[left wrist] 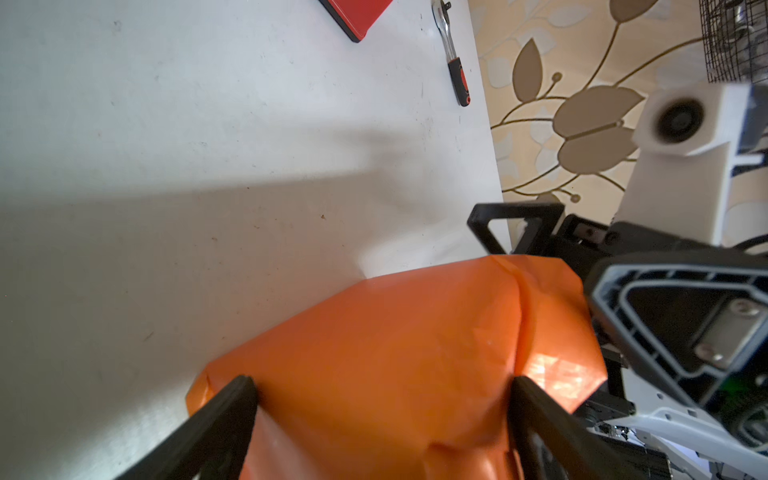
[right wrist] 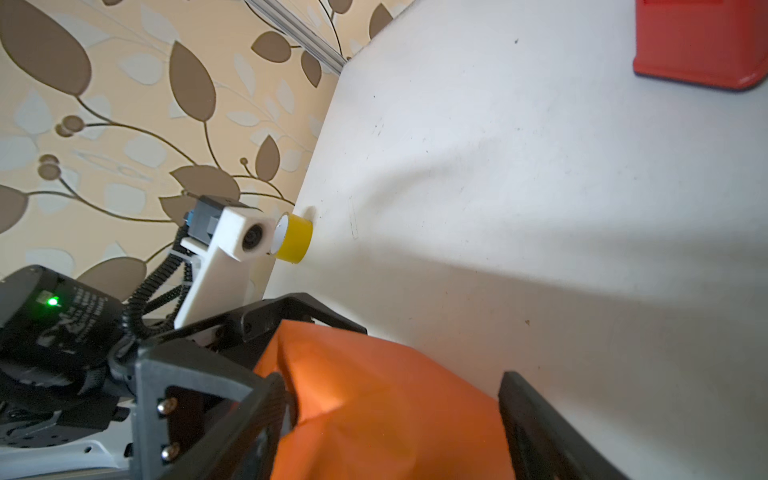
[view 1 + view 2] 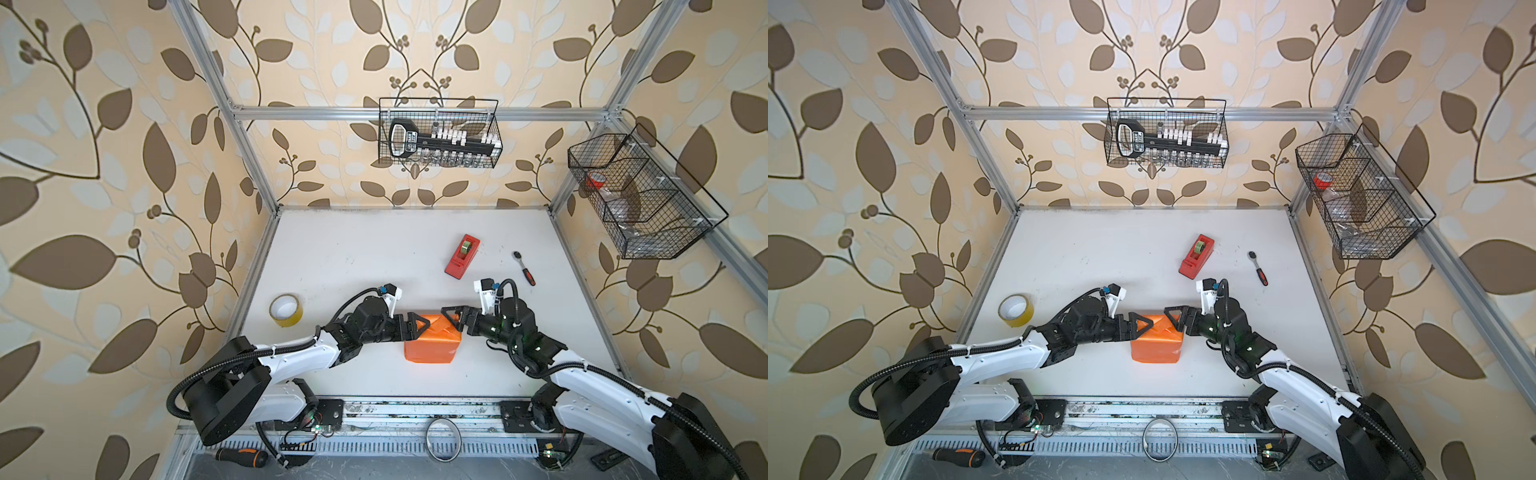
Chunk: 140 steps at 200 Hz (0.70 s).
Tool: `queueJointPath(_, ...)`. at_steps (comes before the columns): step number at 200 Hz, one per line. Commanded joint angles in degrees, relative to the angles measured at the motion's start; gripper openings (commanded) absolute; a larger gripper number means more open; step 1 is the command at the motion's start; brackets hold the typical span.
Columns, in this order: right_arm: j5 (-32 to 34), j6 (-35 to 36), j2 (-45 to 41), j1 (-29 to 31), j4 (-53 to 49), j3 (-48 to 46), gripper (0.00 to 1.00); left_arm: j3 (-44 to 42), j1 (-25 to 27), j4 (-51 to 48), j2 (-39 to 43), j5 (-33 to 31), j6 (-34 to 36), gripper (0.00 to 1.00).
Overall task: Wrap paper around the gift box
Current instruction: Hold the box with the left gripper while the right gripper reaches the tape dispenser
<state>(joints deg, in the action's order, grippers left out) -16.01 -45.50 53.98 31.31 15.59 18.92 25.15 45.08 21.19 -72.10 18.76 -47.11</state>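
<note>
Red tape dispenser [image 3: 462,254], ratchet wrench [image 3: 524,268], yellow tape roll [image 3: 286,309], screwdriver [image 3: 241,456]

Paper [image 3: 432,347]: glossy orange, creased. Table [image 3: 340,257]: matt white, scuffed. Dispenser [image 3: 461,255], 12 o'clock of paper: smooth red plastic. Ratchet [image 3: 524,268], 1 o'clock: polished metal shaft.

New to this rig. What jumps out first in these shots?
The orange paper, wrapped into a boxy parcel near the front of the white table, is the brightest thing in both top views. The left gripper and right gripper meet it from opposite ends, jaws spread wide around the paper. Behind it lies a red tape dispenser, and a yellow tape roll sits by the table's left edge.
</note>
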Motion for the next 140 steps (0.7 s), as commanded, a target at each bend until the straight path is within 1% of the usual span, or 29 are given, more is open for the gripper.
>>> queueJointPath(1, -3.15, 2.64, -0.68, -2.13, -5.28, 3.27, 0.82, -2.12, 1.20, -14.16, -1.66, -3.48, 5.34, 0.94)
queueJointPath(34, -6.48, 4.51, -0.48, -7.67, -8.49, 6.58, 0.82, -1.59, 1.15, -17.21, 0.08, -5.08, 6.54, 0.94)
queueJointPath(50, -8.16, 5.40, 1.22, -10.83, -10.23, 8.69, 0.82, -1.12, 1.15, -18.29, 0.76, -5.55, 7.09, 0.94)
queueJointPath(70, -8.45, 6.16, 4.44, -15.07, -11.75, 11.55, 0.79, -0.21, 1.16, -19.60, 1.23, -5.77, 7.81, 0.94)
queueJointPath(91, -8.82, 6.51, 9.36, -19.71, -11.00, 14.67, 0.76, 0.64, 1.17, -19.63, 0.94, -5.72, 8.08, 0.94)
queueJointPath(108, -6.36, 8.23, 14.45, -21.49, -11.55, 18.16, 0.73, 1.13, 1.15, -19.52, 0.42, -5.49, 8.15, 0.94)
queueJointPath(140, -6.80, 9.42, 26.07, -24.00, -9.61, 25.10, 0.63, 1.72, 1.15, -19.36, -0.32, -4.80, 8.07, 0.94)
